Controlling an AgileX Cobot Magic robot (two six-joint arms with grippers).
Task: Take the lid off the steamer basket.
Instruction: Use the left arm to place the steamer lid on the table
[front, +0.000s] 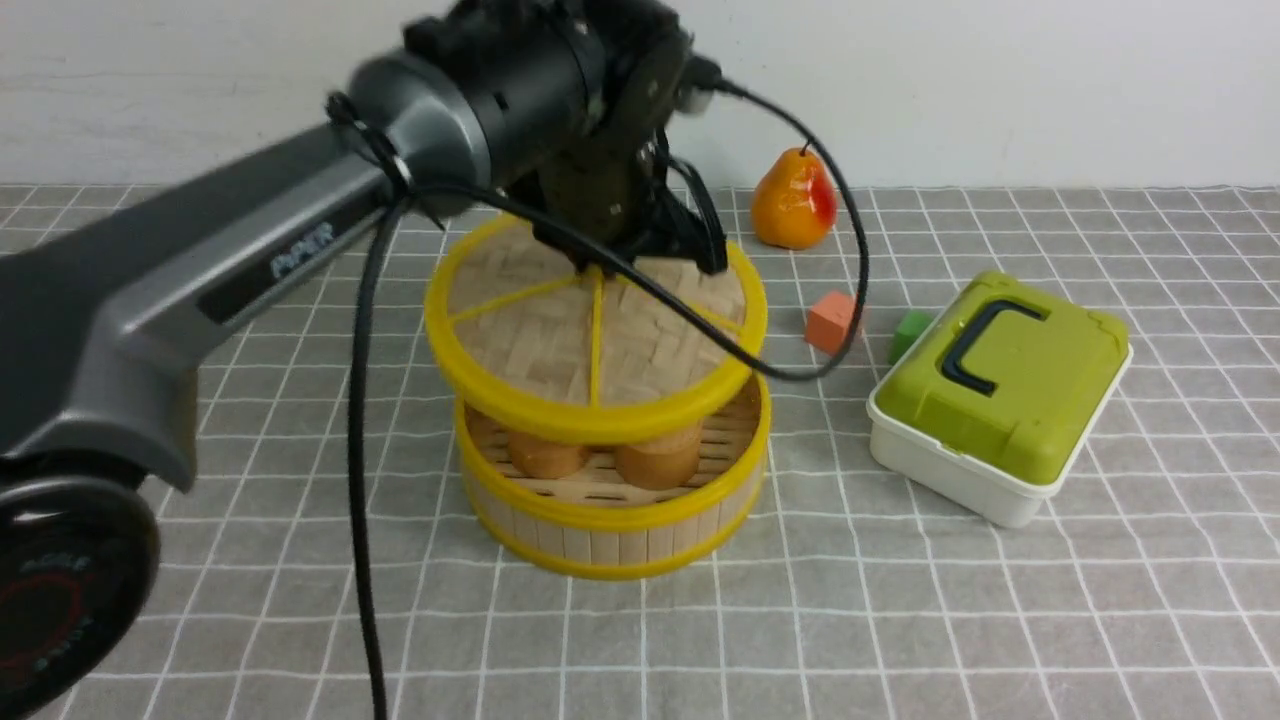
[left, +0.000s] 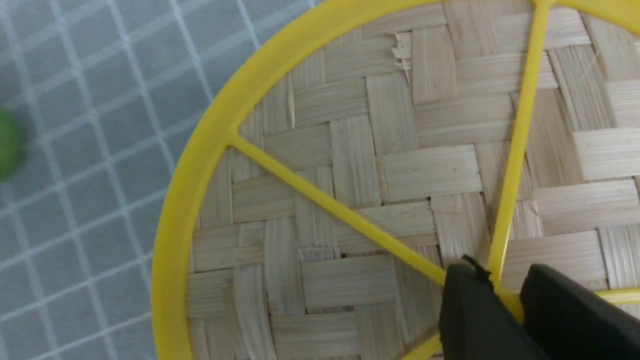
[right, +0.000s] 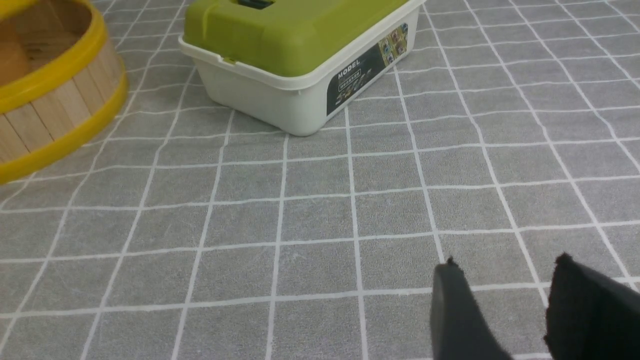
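Note:
The lid (front: 560, 330), a woven bamboo disc with a yellow rim and spokes, hangs tilted above the steamer basket (front: 610, 520). My left gripper (front: 610, 262) is shut on the lid's yellow hub; in the left wrist view the lid (left: 380, 170) fills the middle and right and the gripper (left: 507, 292) pinches the hub. The basket is open at the front and holds brown round pieces (front: 655, 460). The basket's edge also shows in the right wrist view (right: 55, 100). My right gripper (right: 505, 272) is open and empty above the cloth.
A white-and-green box (front: 1000, 390) stands right of the basket and shows in the right wrist view (right: 300, 55). A pear (front: 793, 200), an orange cube (front: 832, 322) and a green cube (front: 908, 333) lie behind. A grey checked cloth (front: 900, 600) covers the table.

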